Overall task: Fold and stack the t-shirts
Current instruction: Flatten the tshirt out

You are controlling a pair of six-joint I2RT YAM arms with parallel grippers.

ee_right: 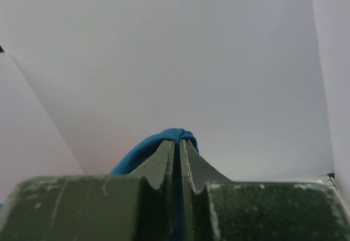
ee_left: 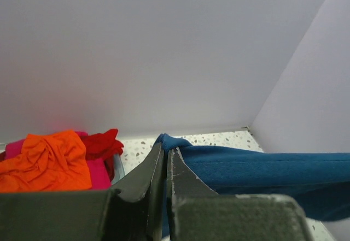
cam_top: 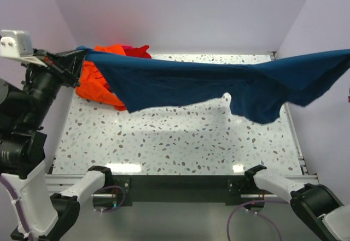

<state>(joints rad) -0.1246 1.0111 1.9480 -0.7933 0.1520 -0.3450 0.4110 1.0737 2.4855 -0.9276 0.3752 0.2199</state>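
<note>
The navy blue t-shirt (cam_top: 208, 82) hangs stretched in the air across the table, from the far left to past the right edge of the top view. My left gripper (ee_left: 167, 149) is shut on its left end (ee_left: 170, 141), high at the far left corner. My right gripper (ee_right: 179, 141) is shut on its other end (ee_right: 174, 133); it is outside the top view on the right. The orange t-shirt (cam_top: 97, 82), the red one (cam_top: 139, 51) and the magenta pink one (ee_left: 97, 172) lie heaped at the far left corner.
The speckled white table (cam_top: 180, 137) lies under the hanging cloth. Plain walls (cam_top: 180, 11) close the back and both sides. The heap sits in a clear bin whose rim (ee_left: 117, 163) shows in the left wrist view.
</note>
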